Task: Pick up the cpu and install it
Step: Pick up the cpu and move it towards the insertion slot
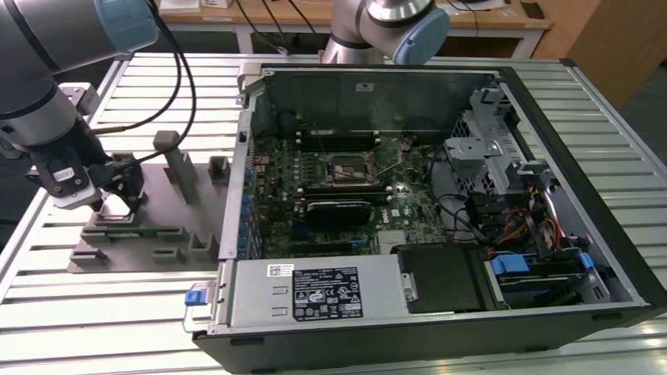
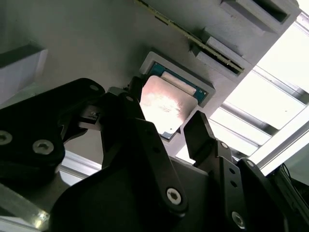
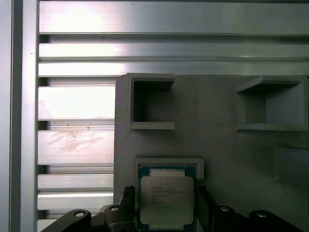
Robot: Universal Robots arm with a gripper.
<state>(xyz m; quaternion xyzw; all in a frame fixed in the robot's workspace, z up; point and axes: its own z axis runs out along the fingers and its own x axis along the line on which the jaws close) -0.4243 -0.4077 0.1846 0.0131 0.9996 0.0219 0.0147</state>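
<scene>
Evidently no pick yet: cpu (image 3: 166, 199) sat in the grey fixture (image 1: 140, 264) at 9 o'clock of the computer case (image 1: 610, 226), claw (image 1: 118, 207) spread astride it, unclamped; installation outstanding.

Open computer case (image 1: 594, 180) lies on its side on a slatted aluminium table (image 1: 105, 312). Green motherboard (image 1: 411, 183) inside, with a metal-framed socket (image 1: 345, 169) near its middle and a black rectangular module (image 1: 336, 211) just below it. Grey power supply (image 1: 261, 301) along the near wall, label sticker (image 1: 325, 301) on top, blue latch (image 1: 198, 297) at its corner. Metal drive cage (image 1: 490, 156) and a bundle of coloured wires (image 1: 511, 226) at the exterior view's right. Grey fixture plate (image 1: 156, 250) beside the case at the exterior view's left, with an upright block (image 1: 170, 156) on it. First wrist view: two rectangular pockets (image 3: 150, 102) (image 3: 270, 106) on the plate.
</scene>
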